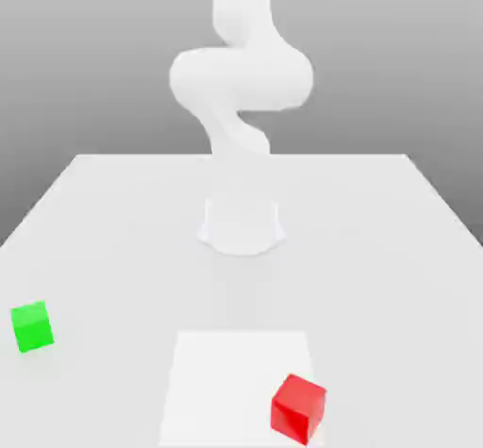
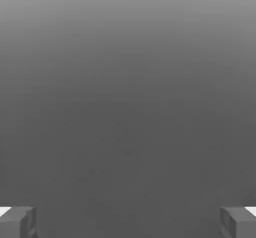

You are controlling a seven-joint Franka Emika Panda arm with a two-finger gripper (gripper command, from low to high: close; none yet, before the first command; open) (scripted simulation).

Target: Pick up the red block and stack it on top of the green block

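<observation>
The red block (image 1: 298,406) rests on the white table near its front edge, towards the exterior view's right, on a slightly brighter square patch (image 1: 236,361). The green block (image 1: 32,326) sits on the table far towards the exterior view's left, well apart from the red one. My arm (image 1: 241,78) is folded up high above its base (image 1: 241,224) at the table's middle, far from both blocks. In the hand view my gripper (image 2: 128,223) is open, its grey fingertips (image 2: 19,222) wide apart with nothing between them, facing a plain grey background.
The white table (image 1: 377,248) stretches wide around the arm's base. Its far edge runs behind the arm, and its side edges slant outwards on both sides.
</observation>
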